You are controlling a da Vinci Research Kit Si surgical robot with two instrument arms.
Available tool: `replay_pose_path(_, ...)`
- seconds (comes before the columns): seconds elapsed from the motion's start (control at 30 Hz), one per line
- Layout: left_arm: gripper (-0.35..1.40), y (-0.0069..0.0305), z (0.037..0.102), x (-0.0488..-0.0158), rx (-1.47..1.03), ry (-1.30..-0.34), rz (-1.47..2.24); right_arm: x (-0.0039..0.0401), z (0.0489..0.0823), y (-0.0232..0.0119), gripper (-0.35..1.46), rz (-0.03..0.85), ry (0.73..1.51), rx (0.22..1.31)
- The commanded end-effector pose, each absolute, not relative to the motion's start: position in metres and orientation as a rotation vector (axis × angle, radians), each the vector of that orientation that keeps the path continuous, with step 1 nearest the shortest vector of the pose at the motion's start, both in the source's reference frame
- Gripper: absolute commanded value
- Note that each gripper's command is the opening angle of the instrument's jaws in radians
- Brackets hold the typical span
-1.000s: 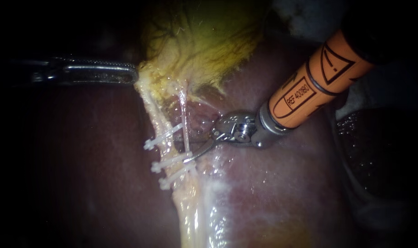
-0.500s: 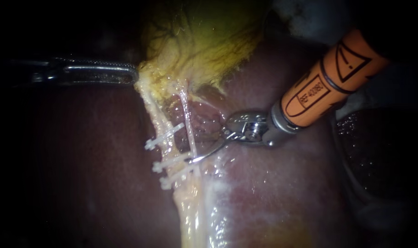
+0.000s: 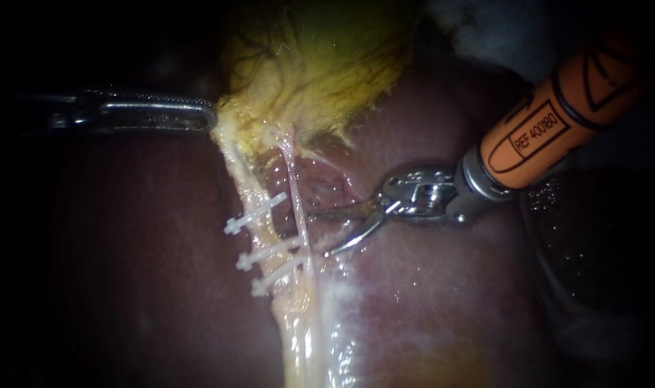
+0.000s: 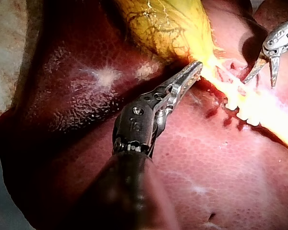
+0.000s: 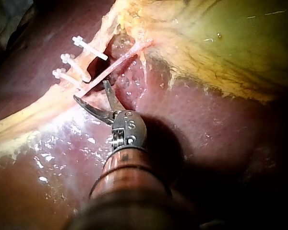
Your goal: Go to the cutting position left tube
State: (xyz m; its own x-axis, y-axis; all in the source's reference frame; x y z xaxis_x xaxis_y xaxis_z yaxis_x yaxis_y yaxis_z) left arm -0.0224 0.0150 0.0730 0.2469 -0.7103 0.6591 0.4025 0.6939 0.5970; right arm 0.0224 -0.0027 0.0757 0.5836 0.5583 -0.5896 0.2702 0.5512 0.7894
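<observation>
Right wrist view, nearest first: the right instrument [image 5: 90,89] has its end effector spread, blades just beside the thin tube [image 5: 127,56]. Beyond that, the left tube [image 3: 257,231] lies untouched under three clips [image 3: 266,253]. In the left wrist view, the left instrument [image 3: 154,115] pinches the gallbladder [image 3: 320,65] edge. The approach looks unfinished; next, the open blades must straddle the left tube between clips

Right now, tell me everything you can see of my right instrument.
The right instrument comes in from the upper right: orange shaft with black markings, silver metal wrist, two slim curved metal jaws. The jaws stand open, gripping nothing, tips close to the thin pale tube beside three white clips, over the wet red liver. Whether they touch it cannot be told.
</observation>
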Motion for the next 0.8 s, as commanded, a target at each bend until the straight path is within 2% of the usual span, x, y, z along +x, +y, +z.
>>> replay_pose_path(0.03, -0.35, 0.0150, 0.0730, -0.0224, 0.335, -1.077, -0.778, 0.0225, 0.0755, -0.0028, 1.15, 0.187, 0.978, 1.018)
replay_pose_path(0.23, -0.35, 0.0150, 0.0730, -0.0224, 0.335, -1.077, -0.778, 0.0229, 0.0740, -0.0024, 1.14, 0.151, 1.044, 1.034)
replay_pose_path(0.43, -0.35, 0.0150, 0.0730, -0.0224, 0.335, -1.077, -0.778, 0.0236, 0.0728, -0.0019, 1.12, 0.150, 1.068, 1.039)
replay_pose_path(0.8, -0.35, 0.0150, 0.0730, -0.0224, 0.335, -1.077, -0.778, 0.0262, 0.0756, -0.0033, 1.12, 0.147, 1.069, 1.022)
